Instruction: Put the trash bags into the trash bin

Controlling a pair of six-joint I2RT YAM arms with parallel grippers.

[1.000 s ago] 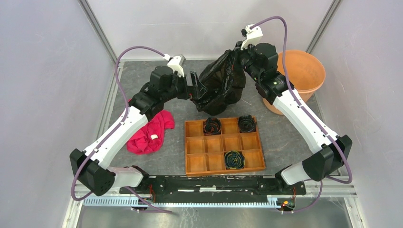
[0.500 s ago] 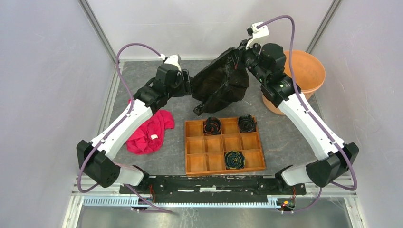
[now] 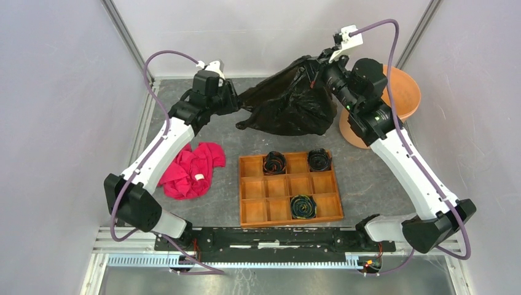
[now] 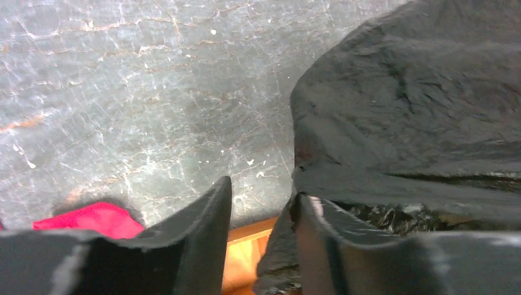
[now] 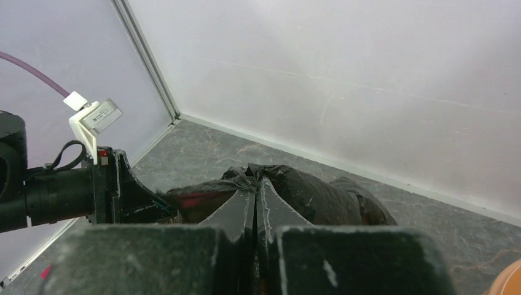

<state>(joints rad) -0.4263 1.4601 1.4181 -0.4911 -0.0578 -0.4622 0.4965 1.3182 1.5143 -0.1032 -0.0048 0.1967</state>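
**While the right arm holds it up, bag is left of bin, not in it**

Since size sets the order: the grey surface [image 3: 368,178] fills the top view. The left arm [image 3: 153,160] reaches to the upper left of centre and the right arm [image 3: 411,172] to the upper right.

The trash bag [image 3: 289,104] hangs between them at upper centre, with its top edge running up to the right. It is just left of the trash bin [image 3: 405,92] and outside it. Cannot tell whether its lower bulge touches the surface. The bin stands upright at the upper right, partly behind the right arm.

A wooden tray [image 3: 289,176] sits at lower centre, below the bag. A red cloth [image 3: 190,172] lies crumpled to the tray's left, beside the left arm. Three dark cable coils lie in tray compartments: two in the top row [image 3: 274,163] [image 3: 318,160] and one in the bottom row [image 3: 303,206].

The right end effector [image 5: 255,187] is fully closed, with bag film pinched at its fingertips. The left end effector [image 4: 261,239] is at the bag's left tip, its fingers parted with a clear gap. Film lies against one finger [image 4: 325,239]. Cannot tell if that film is actually gripped.
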